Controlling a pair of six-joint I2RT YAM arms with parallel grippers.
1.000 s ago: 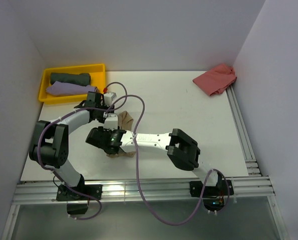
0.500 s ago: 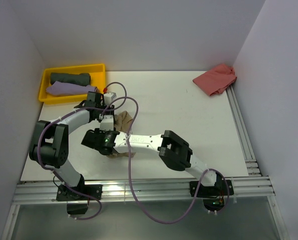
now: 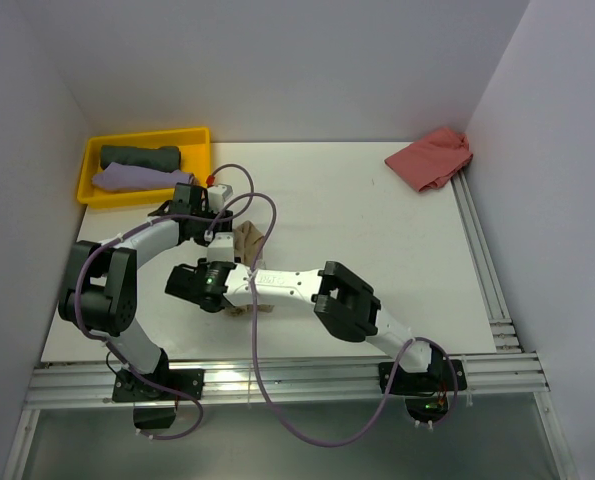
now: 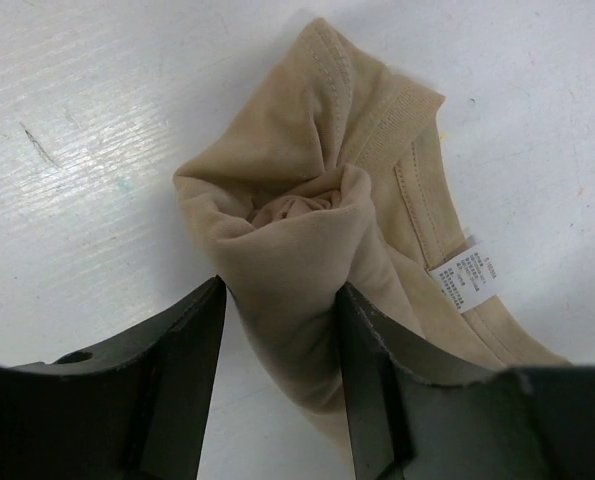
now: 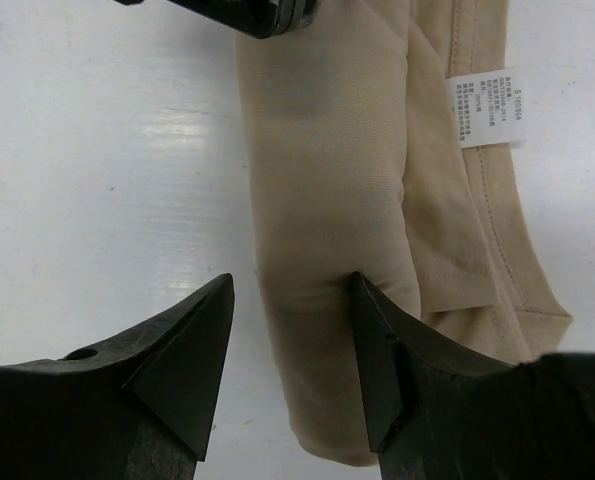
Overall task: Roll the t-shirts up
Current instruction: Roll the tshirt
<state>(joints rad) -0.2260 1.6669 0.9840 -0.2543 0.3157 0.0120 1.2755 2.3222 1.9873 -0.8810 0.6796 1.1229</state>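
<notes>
The tan-beige t-shirt [image 3: 249, 238] lies rolled on the white table, its white tag [image 4: 467, 280] showing. My left gripper [image 3: 217, 222] is half open at one end of the roll [image 4: 307, 250], which sits between its fingers [image 4: 192, 340]. My right gripper [image 3: 209, 290] straddles the other end of the roll [image 5: 327, 150]. Its right finger touches the cloth, and a gap shows at the left finger [image 5: 192, 350]. The salmon-pink t-shirt [image 3: 432, 158] lies crumpled at the far right corner.
A yellow bin [image 3: 199, 140] at the far left holds a rolled dark green t-shirt [image 3: 139, 157] and a lavender one [image 3: 127, 178]. Purple cables [image 3: 267, 215] loop over both arms. Walls close in on the left, back and right.
My right arm has swung left, its wrist now lower and further left over the roll's near end. The left gripper has stayed on the far end.
</notes>
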